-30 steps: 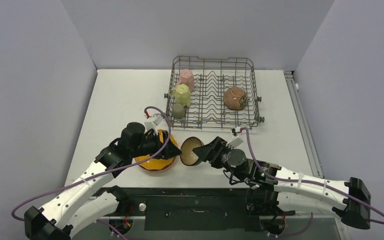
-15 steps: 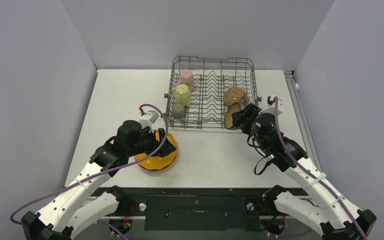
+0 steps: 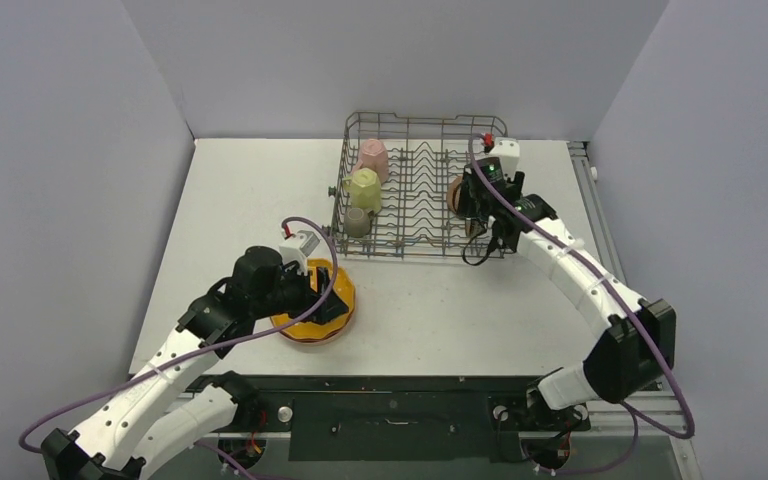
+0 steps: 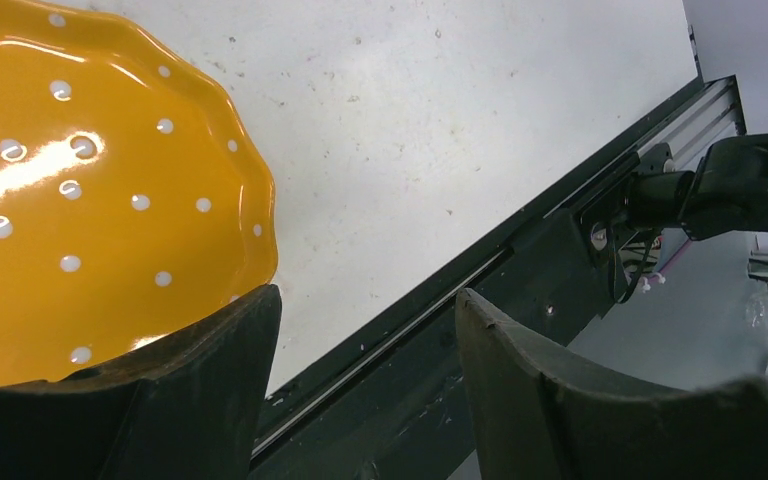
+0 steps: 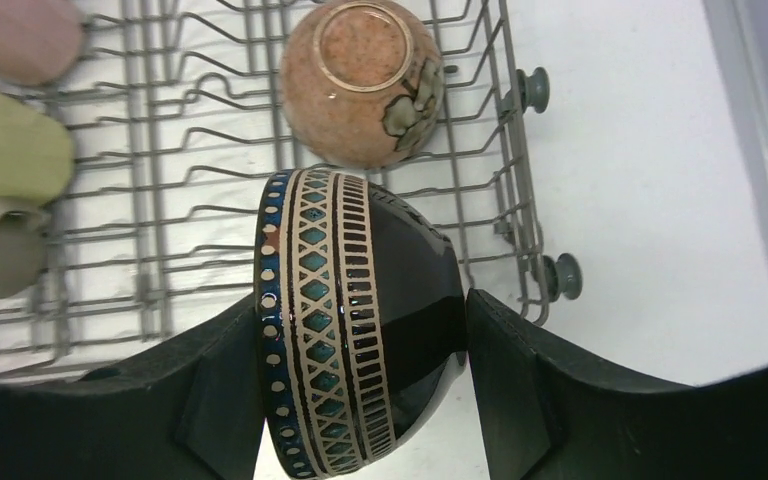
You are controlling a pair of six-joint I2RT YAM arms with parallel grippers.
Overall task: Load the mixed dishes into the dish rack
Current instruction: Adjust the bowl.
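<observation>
One patterned bowl (image 5: 325, 300) sits clamped in the wide-spread right hand (image 5: 362, 308).

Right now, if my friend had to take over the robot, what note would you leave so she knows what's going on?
Left gripper: open, well above the orange dotted plate, which lies on the table. What looks like a pink plate shows under it.
Right gripper: shut on the dark patterned bowl, held on edge over the dish rack.
Done: pink mug, yellow mug, grey cup and brown bowl are in the rack.
Left: set the held bowl down, then load the orange plate and the one under it.
</observation>
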